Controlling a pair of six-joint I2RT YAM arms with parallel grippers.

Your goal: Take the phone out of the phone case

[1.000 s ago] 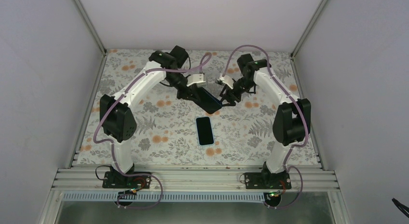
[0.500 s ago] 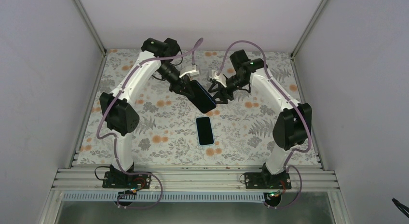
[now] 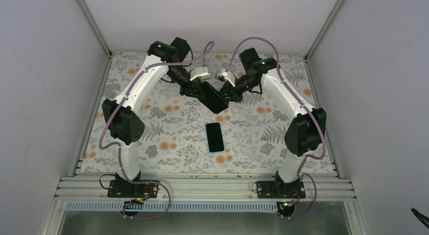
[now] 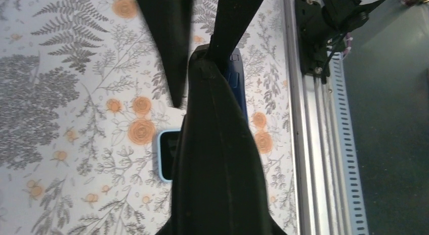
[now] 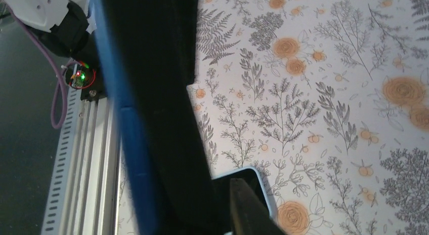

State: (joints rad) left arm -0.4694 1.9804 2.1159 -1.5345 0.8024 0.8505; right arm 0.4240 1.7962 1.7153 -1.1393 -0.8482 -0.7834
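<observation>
Nearest my bases, a second phone (image 3: 214,136) lies flat on the flowered desk (image 3: 152,133), face up, pale blue rim showing, touched by neither arm. I judge it is not the one to take out of its shell. Farther back, above the desk, my left claw (image 3: 203,91) is clenched on the phone still in its dark blue case (image 3: 216,102), which hangs tilted, its low corner pointing toward the second phone. My right claw (image 3: 229,92) meets the case's other edge. The case fills that wrist view, so I cannot tell whether those fingers are clamped or only resting there.

The danger is the drop. If my left grip slackens, the cased phone falls close to the second phone and may strike it. If both claws pull at odds, the soft case could twist free.
</observation>
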